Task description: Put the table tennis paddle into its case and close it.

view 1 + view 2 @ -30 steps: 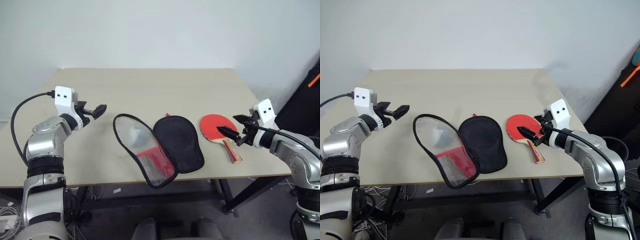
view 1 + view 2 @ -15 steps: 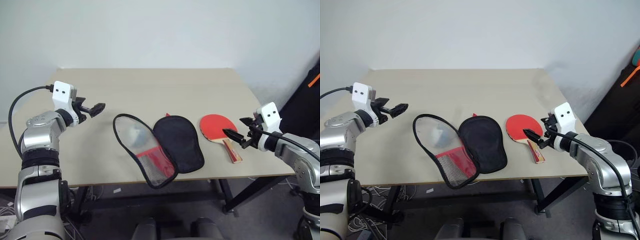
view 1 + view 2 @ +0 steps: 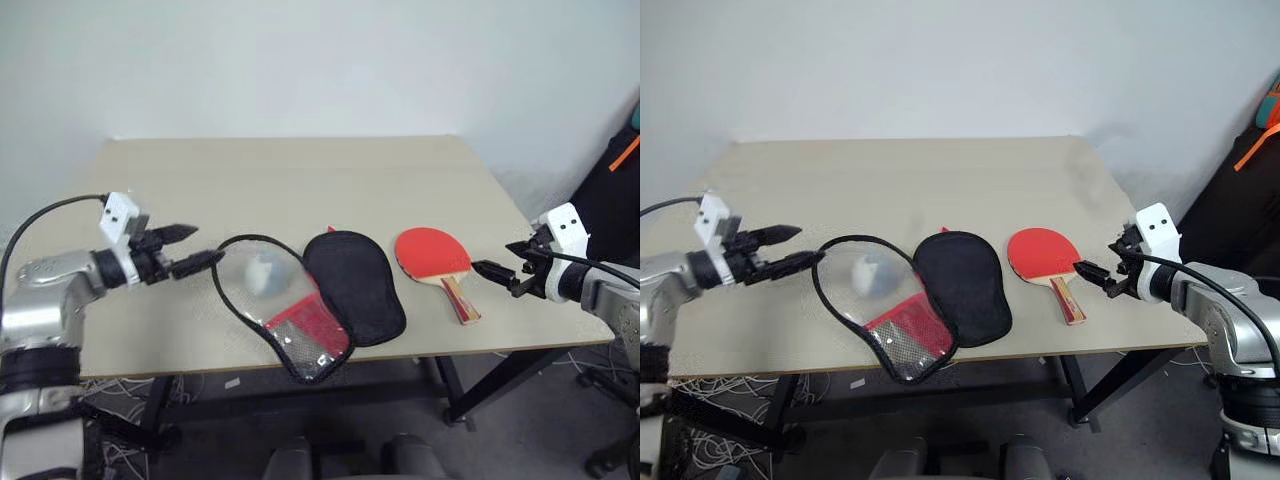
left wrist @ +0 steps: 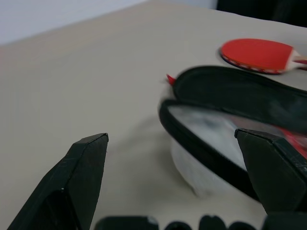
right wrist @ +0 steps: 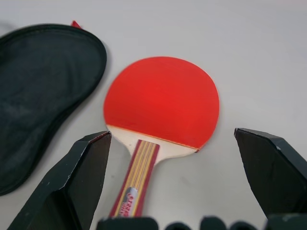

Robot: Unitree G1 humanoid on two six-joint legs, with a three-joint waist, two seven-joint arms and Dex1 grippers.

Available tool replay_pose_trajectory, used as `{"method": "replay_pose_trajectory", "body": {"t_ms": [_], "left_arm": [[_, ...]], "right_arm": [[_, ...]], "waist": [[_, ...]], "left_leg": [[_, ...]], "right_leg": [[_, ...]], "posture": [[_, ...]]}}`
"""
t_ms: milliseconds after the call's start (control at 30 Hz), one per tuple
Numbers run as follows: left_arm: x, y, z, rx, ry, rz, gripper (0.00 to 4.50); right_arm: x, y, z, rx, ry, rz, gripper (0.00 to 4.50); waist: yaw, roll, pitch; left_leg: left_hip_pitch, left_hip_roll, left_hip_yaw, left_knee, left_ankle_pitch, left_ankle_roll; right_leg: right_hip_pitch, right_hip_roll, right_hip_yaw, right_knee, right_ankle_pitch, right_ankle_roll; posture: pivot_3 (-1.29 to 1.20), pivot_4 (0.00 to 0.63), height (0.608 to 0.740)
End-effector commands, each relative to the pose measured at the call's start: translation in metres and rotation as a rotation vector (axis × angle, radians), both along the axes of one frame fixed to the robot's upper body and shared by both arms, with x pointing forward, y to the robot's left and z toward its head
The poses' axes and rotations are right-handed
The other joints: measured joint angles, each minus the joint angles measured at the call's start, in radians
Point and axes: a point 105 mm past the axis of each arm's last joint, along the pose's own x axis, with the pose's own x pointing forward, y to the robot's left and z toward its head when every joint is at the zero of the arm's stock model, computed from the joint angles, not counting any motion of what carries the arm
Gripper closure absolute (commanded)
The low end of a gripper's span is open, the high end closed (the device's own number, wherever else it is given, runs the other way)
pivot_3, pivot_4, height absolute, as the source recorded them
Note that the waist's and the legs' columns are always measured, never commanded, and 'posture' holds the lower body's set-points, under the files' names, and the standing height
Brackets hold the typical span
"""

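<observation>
Head views: the left end effector [image 3: 190, 247], spread and empty, has been drawn in to the left rim of the unzipped black-and-red paddle-shaped soft case [image 3: 310, 300] on the beige worktop [image 3: 300, 170].

Right wrist view: the spread right end effector [image 5: 175, 143] has been backed rightward, framing the round red-rubber paddle with striped wooden handle [image 5: 160, 103], ungrasped, right of the case. Insertion not yet begun.

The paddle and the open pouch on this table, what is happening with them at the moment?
Nothing is held yet. The case lies unzipped and spread open on the table, with the table tennis paddle lying flat beside it, red face up. The left end effector is open, next to the case's rim, and the right end effector is open too, near the paddle's handle but apart from it. The paddle is not yet in the case.
</observation>
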Motion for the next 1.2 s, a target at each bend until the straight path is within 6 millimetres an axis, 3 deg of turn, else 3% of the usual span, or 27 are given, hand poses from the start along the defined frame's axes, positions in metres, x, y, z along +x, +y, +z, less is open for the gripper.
{"method": "replay_pose_trajectory", "body": {"t_ms": [33, 167, 333, 467, 667, 833, 933, 1133, 1200], "left_arm": [[-0.018, 0.010, 0.026, 0.002, -0.067, -0.051, 0.00], [-0.034, 0.023, 0.026, 0.034, -0.058, -0.035, 0.00], [-0.043, 0.016, 0.031, 0.013, -0.089, -0.048, 0.00], [-0.047, 0.012, 0.032, -0.004, -0.098, -0.045, 0.00], [-0.045, 0.004, 0.030, -0.019, -0.112, -0.047, 0.00], [-0.041, -0.004, 0.026, -0.026, -0.120, -0.051, 0.00], [-0.039, -0.005, 0.024, -0.028, -0.123, -0.047, 0.00], [-0.037, -0.006, 0.019, -0.032, -0.121, -0.037, 0.00], [-0.036, -0.007, 0.019, -0.043, -0.117, -0.039, 0.00]], "right_arm": [[0.006, 0.001, 0.016, -0.027, -0.042, 0.032, 0.04], [0.008, -0.004, 0.018, -0.045, -0.015, 0.066, 0.04], [0.018, 0.003, 0.004, -0.040, 0.043, 0.060, 0.04], [0.027, 0.009, -0.028, -0.025, 0.118, -0.008, 0.04], [0.024, 0.015, -0.081, -0.043, 0.227, -0.102, 0.04], [0.022, 0.013, -0.101, -0.060, 0.250, -0.211, 0.04], [0.021, 0.012, -0.101, -0.050, 0.241, -0.253, 0.60], [0.027, 0.008, -0.087, -0.046, 0.177, -0.316, 2.66], [0.034, 0.006, -0.078, -0.036, 0.142, -0.344, 3.16]], "waist": [[0.002, 0.000, 0.000], [0.005, 0.001, 0.000], [0.006, 0.000, 0.000], [0.006, 0.000, 0.000], [0.006, 0.000, 0.000], [0.005, -0.002, -0.002], [0.006, -0.003, -0.002], [0.006, -0.004, -0.003], [0.006, -0.005, -0.004]], "left_leg": [[0.000, 0.000, 0.000, 0.000, 0.000, 0.000], [0.000, 0.000, 0.001, 0.000, -0.001, 0.001], [0.000, 0.001, 0.001, 0.000, -0.003, -0.003], [0.000, 0.001, 0.001, 0.000, -0.003, -0.003], [0.000, 0.000, 0.002, 0.001, -0.001, 0.001], [0.001, 0.001, 0.001, 0.001, -0.001, 0.000], [0.002, 0.001, 0.001, 0.001, -0.002, -0.001], [0.002, 0.001, 0.001, 0.001, -0.003, -0.003], [0.002, 0.001, 0.001, 0.001, -0.003, -0.003]], "right_leg": [[0.000, 0.000, 0.000, 0.000, 0.000, 0.000], [-0.001, -0.001, 0.000, -0.001, 0.000, 0.000], [-0.002, -0.001, 0.000, -0.001, 0.000, 0.000], [-0.002, -0.001, 0.000, 0.000, 0.000, 0.000], [-0.001, 0.000, 0.000, 0.000, 0.000, 0.000], [0.001, 0.000, 0.000, 0.000, 0.000, 0.000], [0.001, 0.000, 0.000, 0.000, 0.001, 0.000], [0.002, 0.000, -0.001, 0.000, 0.001, 0.000], [0.002, 0.000, -0.001, 0.000, 0.001, -0.001]], "posture": [[0.00, 0.000, 0.740], [0.00, 0.000, 0.740], [0.00, 0.000, 0.740], [0.00, 0.000, 0.740], [0.00, 0.000, 0.740], [0.00, 0.000, 0.740], [0.00, 0.000, 0.740], [0.00, 0.000, 0.740], [0.00, 0.000, 0.740]]}}
